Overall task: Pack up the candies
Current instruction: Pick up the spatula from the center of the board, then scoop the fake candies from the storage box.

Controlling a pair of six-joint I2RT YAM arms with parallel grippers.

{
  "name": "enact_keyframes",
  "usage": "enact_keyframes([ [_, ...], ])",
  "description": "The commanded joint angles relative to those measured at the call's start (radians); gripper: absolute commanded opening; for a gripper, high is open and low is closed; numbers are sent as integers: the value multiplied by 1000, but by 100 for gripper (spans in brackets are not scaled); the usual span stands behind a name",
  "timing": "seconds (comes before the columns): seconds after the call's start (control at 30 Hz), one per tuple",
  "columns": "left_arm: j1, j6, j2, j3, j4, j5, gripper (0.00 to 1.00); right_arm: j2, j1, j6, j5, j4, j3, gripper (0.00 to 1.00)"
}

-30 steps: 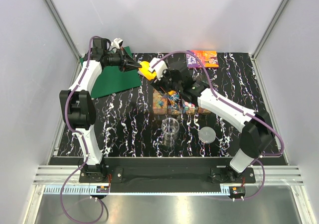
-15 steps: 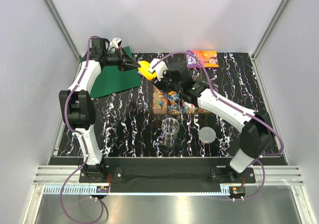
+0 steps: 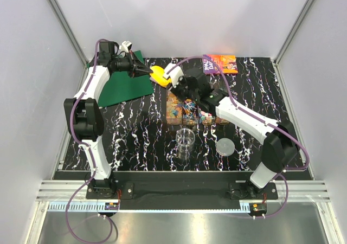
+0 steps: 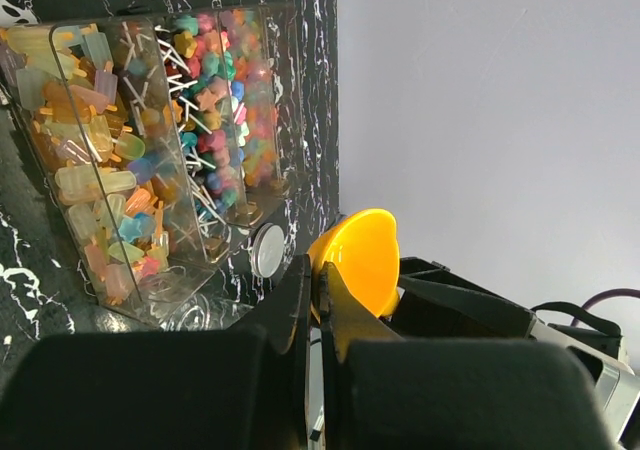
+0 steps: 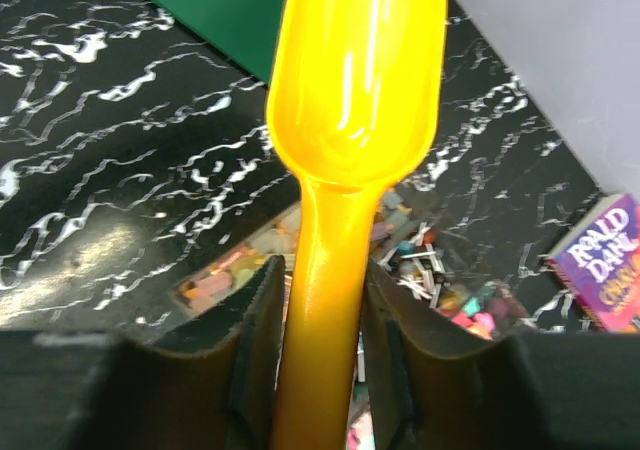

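Observation:
The candies (image 3: 187,111) fill a clear divided box (image 3: 174,115) at mid-table; in the left wrist view they (image 4: 150,140) show as many small coloured pieces, some on sticks. A yellow scoop (image 3: 158,75) hangs in the air behind the box. My left gripper (image 3: 149,71) is shut on the rim of its bowl (image 4: 365,260), thin edge pinched between the fingertips (image 4: 322,280). My right gripper (image 3: 172,80) is closing on the other end: its two fingers stand either side of the yellow handle (image 5: 325,270), bowl (image 5: 355,100) pointing away, candies (image 5: 440,270) below.
A clear plastic cup (image 3: 185,140) stands in front of the candy box, with a round lid (image 3: 225,146) to its right. A colourful book (image 3: 220,64) lies at the back right. A green mat (image 3: 122,84) covers the back left corner.
My right gripper's fingers are closing around the scoop's handle. The scoop and the left gripper have stayed where they were.

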Motion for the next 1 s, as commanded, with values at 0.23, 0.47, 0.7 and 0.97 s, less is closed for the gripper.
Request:
enact_keyframes([
  [0.23,14,-31,-63,15,71,35,30,-83,-38,7,-35,-52,1,0],
  [0.47,17,438,75,386,-291,-374,70,-196,-69,10,-86,-204,105,0],
  [0.7,-1,826,-69,275,-151,-794,60,-262,-211,74,-230,-500,111,0],
  [0.97,-121,831,-239,121,-102,-429,0,-276,-225,16,-291,-546,54,0],
])
